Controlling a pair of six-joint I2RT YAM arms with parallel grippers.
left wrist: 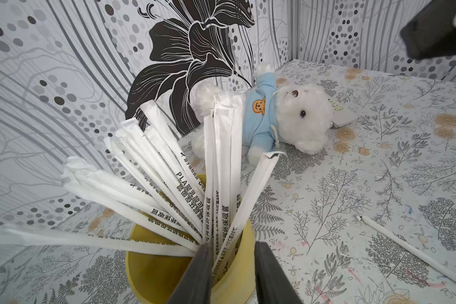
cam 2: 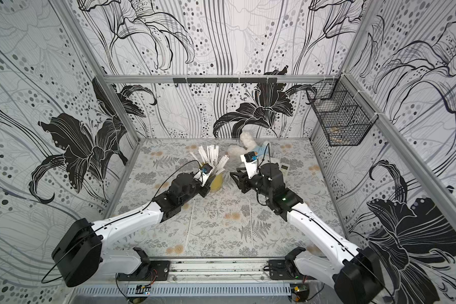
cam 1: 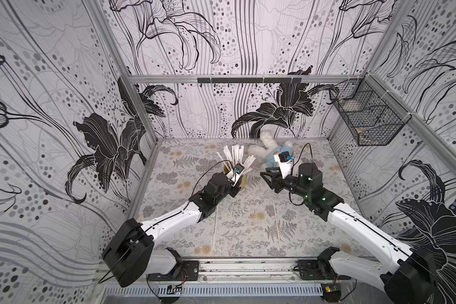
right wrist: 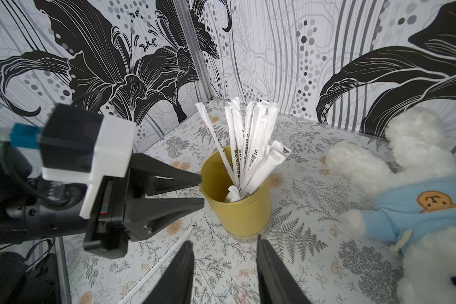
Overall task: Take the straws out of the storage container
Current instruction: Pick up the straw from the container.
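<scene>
The straws (right wrist: 248,136), white paper-wrapped with dark print, fan upright out of the storage container (right wrist: 242,210), a smooth mustard-yellow cylinder in the table's (cam 1: 248,223) far half, midway between its side edges. The left gripper (right wrist: 202,190), jaws parted, points its 2 tips at the container's wall. The right gripper (right wrist: 223,240) gapes empty nearby. A fluffy white teddy (left wrist: 300,118) lies beside the container.

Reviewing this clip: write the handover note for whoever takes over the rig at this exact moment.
Left gripper: open, empty, tips at the yellow cup's wall near the rim; contact unclear.
Right gripper: open, empty, pointing at the cup.
Straws: all stand in the cup; no loose straw lies on the table.
Done: no straw out yet.
Left: pull out the bundle.
</scene>
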